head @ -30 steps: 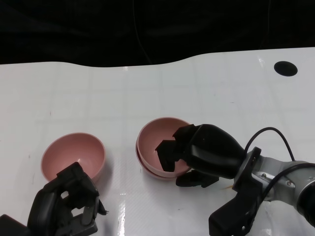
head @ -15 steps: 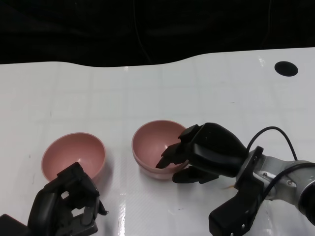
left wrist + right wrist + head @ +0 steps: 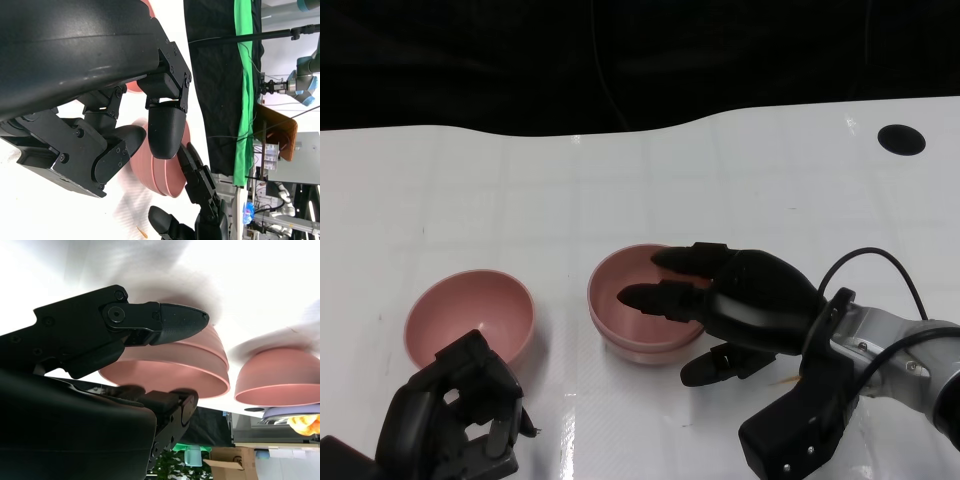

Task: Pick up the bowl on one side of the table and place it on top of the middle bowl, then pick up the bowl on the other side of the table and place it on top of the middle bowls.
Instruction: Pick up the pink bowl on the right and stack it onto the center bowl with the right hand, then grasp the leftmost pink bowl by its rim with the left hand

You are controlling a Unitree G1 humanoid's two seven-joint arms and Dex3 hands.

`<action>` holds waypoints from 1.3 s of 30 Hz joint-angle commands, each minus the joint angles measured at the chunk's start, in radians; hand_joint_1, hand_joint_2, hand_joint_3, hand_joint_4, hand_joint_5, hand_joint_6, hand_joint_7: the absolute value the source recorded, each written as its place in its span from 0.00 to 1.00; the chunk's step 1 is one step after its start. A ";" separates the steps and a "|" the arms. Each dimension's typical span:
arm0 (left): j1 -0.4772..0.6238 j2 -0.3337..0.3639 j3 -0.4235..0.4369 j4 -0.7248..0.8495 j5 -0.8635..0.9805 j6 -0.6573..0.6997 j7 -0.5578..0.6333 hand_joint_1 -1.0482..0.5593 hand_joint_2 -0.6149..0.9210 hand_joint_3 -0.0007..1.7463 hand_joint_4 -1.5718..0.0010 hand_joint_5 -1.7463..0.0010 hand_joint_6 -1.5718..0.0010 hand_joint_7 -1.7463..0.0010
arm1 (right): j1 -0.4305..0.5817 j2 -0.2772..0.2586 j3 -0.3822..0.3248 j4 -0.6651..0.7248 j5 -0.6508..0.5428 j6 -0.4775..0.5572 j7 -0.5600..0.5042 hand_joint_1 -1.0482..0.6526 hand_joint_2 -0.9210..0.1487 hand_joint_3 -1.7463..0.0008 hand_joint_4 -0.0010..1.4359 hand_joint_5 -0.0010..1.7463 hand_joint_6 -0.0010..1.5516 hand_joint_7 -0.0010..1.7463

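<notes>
Two pink bowls sit nested as one stack (image 3: 616, 322) at the table's middle; the stack also shows in the left wrist view (image 3: 161, 172) and the right wrist view (image 3: 172, 371). My right hand (image 3: 745, 303) lies just right of it, fingers stretched apart over the top bowl's rim and inside, holding nothing. A third pink bowl (image 3: 470, 312) (image 3: 278, 376) stands alone to the left. My left hand (image 3: 455, 420) hangs near the front edge just below that bowl, fingers curled in on nothing (image 3: 125, 125).
The white table (image 3: 720, 180) ends at a wavy far edge against a dark backdrop. A black round hole (image 3: 901, 139) marks the far right corner. A black cable (image 3: 868, 268) loops above my right wrist.
My right hand's fingers have uncurled from the top bowl's rim and now stretch out flat. That bowl has settled level into the middle bowl. My left hand has not moved.
</notes>
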 commanded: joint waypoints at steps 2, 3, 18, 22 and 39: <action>0.003 0.019 0.006 -0.006 -0.012 0.009 -0.003 0.64 0.79 0.68 0.53 0.00 0.55 0.09 | 0.028 -0.027 -0.006 -0.029 0.000 0.032 0.001 0.04 0.00 0.68 0.00 0.00 0.07 0.00; 0.004 0.020 0.006 -0.007 -0.016 0.011 -0.006 0.64 0.80 0.68 0.53 0.00 0.55 0.09 | 0.033 -0.030 -0.009 -0.037 0.003 0.038 0.005 0.04 0.00 0.68 0.00 0.00 0.06 0.00; -0.007 0.031 0.013 0.015 -0.002 -0.013 -0.001 0.62 0.78 0.69 0.52 0.00 0.55 0.08 | 0.193 -0.169 -0.198 -0.237 0.167 0.022 0.042 0.09 0.00 0.73 0.04 0.01 0.10 0.02; -0.004 0.033 0.017 0.011 0.007 -0.004 0.005 0.62 0.77 0.70 0.53 0.00 0.56 0.09 | 0.275 -0.209 -0.272 -0.242 0.242 -0.010 0.034 0.10 0.00 0.73 0.04 0.01 0.12 0.02; 0.008 0.038 0.037 -0.008 -0.032 0.006 -0.004 0.63 0.78 0.69 0.51 0.00 0.54 0.09 | 0.446 -0.091 -0.492 -0.024 0.519 -0.318 -0.058 0.48 0.00 0.96 0.75 0.45 0.76 0.06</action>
